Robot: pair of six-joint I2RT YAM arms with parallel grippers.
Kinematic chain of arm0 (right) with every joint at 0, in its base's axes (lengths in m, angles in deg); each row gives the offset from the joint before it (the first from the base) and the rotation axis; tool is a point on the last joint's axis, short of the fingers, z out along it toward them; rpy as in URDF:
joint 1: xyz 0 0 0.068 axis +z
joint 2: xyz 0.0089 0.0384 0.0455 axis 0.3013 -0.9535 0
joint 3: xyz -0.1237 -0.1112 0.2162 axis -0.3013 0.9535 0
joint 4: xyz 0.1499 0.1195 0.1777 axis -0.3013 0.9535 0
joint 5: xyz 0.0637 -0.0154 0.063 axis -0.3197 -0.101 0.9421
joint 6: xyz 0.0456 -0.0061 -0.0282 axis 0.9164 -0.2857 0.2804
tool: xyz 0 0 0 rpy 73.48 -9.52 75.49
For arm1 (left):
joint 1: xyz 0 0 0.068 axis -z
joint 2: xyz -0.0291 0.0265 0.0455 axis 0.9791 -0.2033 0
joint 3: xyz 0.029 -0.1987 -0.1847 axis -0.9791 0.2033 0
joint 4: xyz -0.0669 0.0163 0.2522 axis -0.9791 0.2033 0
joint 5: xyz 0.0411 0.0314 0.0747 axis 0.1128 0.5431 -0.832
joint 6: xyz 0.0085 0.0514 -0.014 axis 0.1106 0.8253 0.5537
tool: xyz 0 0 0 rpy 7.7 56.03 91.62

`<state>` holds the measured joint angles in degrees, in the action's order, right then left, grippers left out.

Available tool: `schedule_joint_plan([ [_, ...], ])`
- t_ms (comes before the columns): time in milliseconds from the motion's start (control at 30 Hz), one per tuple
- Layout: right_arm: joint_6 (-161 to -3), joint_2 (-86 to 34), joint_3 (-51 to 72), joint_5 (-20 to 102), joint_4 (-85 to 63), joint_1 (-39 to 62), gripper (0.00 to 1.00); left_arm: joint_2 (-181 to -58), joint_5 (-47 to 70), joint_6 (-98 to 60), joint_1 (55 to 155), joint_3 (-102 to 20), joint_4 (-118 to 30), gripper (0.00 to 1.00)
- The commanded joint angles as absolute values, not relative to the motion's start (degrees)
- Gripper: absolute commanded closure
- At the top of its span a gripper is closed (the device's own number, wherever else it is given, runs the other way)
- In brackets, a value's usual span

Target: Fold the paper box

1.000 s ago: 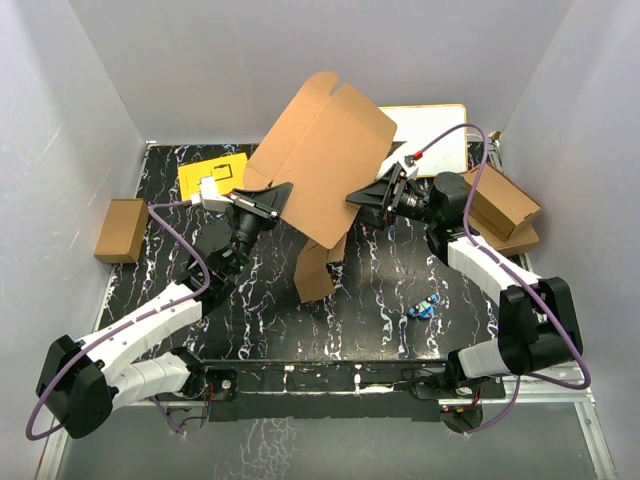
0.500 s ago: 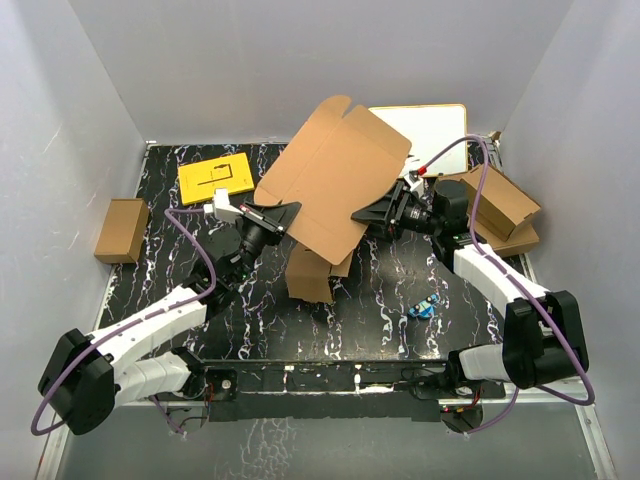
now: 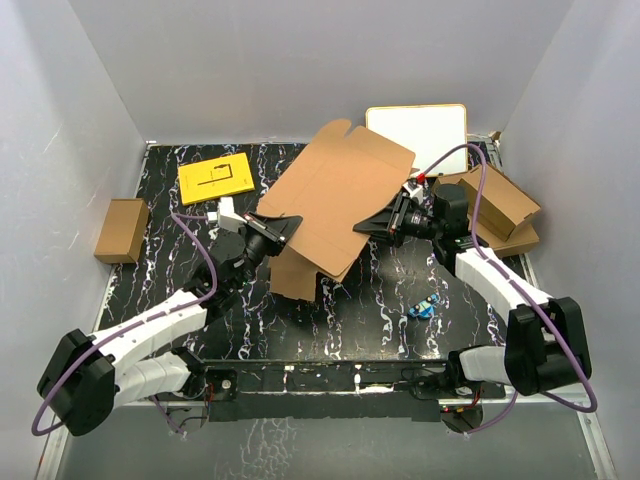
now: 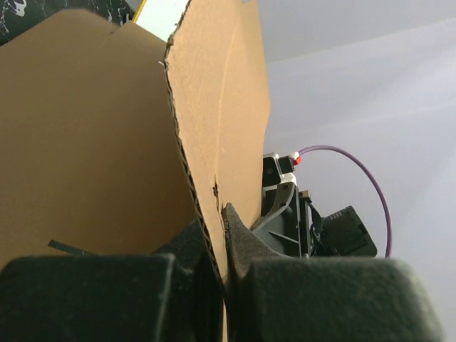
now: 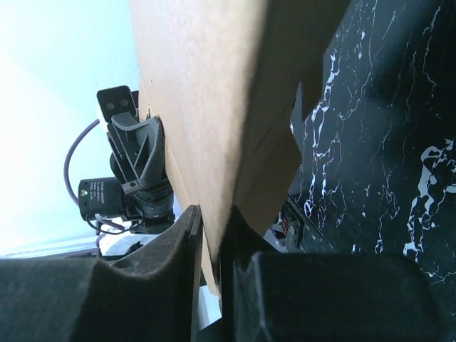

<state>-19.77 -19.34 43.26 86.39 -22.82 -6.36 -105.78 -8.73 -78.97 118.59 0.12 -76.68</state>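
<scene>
Above the middle of the black marbled table (image 3: 380, 300), the paper box (image 3: 335, 200) hung as an unfolded sheet, tilted, with its lower flap drooping toward the tabletop. Over the last second I had watched it sink from steep to flatter, uncovering more of the white board (image 3: 420, 125) behind it. The right gripper (image 3: 372, 226), wide a second earlier, had closed its fingers on the sheet's right edge; the right wrist view showed cardboard pinched between them. The left gripper (image 3: 283, 222) stayed clamped on the opposite edge. I judged that with both sides held I could begin creasing a panel, though no wall stood up yet. As for containers, the small brown box (image 3: 121, 229) at the table's left edge sat closed, its contents unseen. The cardboard boxes (image 3: 500, 205) stacked at the right showed nothing inside either.
</scene>
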Motion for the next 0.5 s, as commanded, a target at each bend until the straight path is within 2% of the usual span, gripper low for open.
schedule_joint_plan([
  [0,-22.1,-15.9,40.1,85.9,-17.8,-6.6,0.92,-103.4,-6.2,-76.3,119.2,-1.0,-75.8,1.0],
  [100,-23.2,-14.6,43.0,85.1,-16.9,-6.7,0.91,-102.9,-6.5,-76.8,119.2,0.4,-76.3,1.0],
  [133,-23.2,-14.3,44.3,84.7,-17.5,-6.8,0.87,-102.7,-6.5,-77.0,119.3,1.0,-76.5,1.0],
  [200,-24.0,-13.1,46.1,84.0,-17.6,-7.3,0.68,-102.3,-6.4,-77.3,119.2,1.7,-76.7,1.0],
  [233,-24.1,-12.8,46.7,83.8,-17.9,-7.8,0.62,-102.1,-6.3,-77.3,119.2,1.9,-76.7,1.0],
  [300,-23.9,-12.3,47.6,83.6,-19.6,-8.7,0.55,-101.7,-5.7,-77.3,119.2,1.9,-76.0,1.0],
  [467,-23.2,-12.4,47.8,83.1,-20.5,-12.4,0.46,-100.8,-3.6,-77.8,119.2,3.3,-75.8,1.0],
])
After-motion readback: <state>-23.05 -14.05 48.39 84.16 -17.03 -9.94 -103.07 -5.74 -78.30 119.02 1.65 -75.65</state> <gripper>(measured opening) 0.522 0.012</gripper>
